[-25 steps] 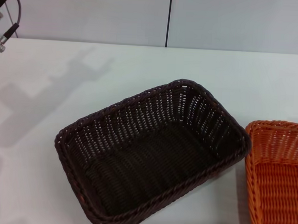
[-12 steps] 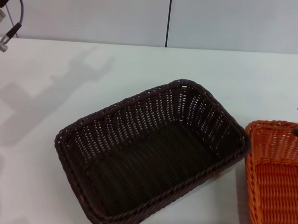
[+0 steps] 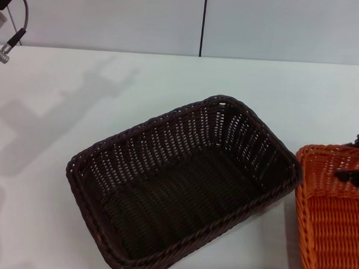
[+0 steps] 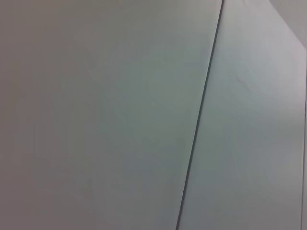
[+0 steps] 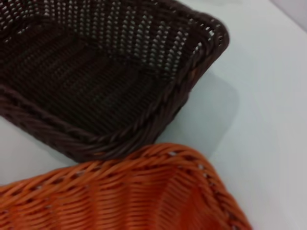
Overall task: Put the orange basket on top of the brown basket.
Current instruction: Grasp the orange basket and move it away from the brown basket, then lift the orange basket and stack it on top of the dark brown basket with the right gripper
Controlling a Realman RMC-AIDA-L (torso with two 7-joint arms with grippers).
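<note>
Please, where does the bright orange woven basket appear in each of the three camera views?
Head view: the bright orange woven basket sits at the lower right edge, cut off by the frame.
Left wrist view: not in it; only a plain pale surface with a dark seam shows.
Right wrist view: its braided rim fills the bottom.
Shared landmark: the dark brown woven basket beside it.

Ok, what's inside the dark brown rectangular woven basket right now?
Nothing. The dark brown rectangular woven basket shows only its own bare woven floor; the near wall hides a thin strip. The bright orange woven basket sits apart on the white table, right gripper over its rim.
</note>
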